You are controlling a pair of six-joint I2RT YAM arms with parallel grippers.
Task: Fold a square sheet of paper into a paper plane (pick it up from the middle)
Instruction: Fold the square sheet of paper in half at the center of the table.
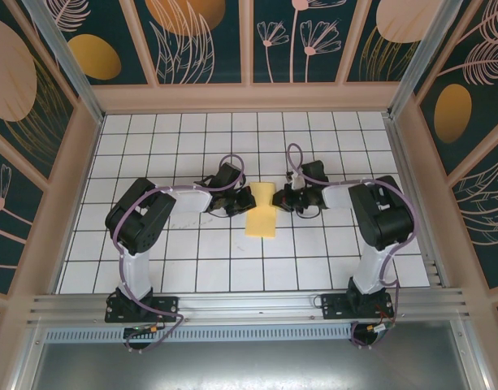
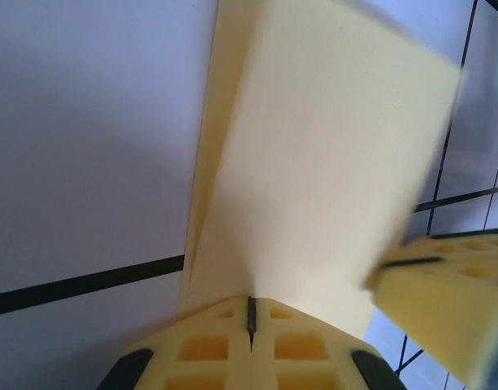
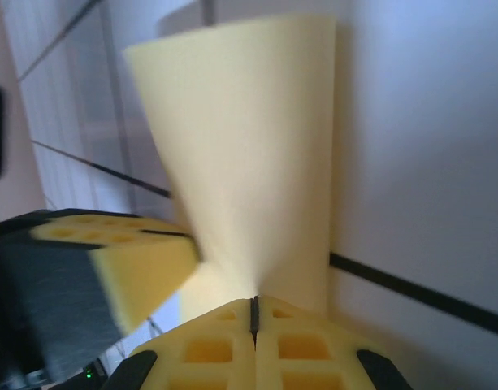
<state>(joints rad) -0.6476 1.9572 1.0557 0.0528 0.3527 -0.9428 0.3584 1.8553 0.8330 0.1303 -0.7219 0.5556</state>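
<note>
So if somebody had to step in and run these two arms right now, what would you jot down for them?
Left fingers: shut, pinching one edge of the yellow sheet of paper.
Right fingers: shut, pinching the same sheet from the opposite side.
Paper: in the middle of the gridded table, between the two arms, curving up from both sets of fingers, with one layer lapped over another along one side.
Done: the sheet is gripped and a fold looks under way.
Left: it is not yet a pointed plane; the remaining folds and creases are to be made.
</note>
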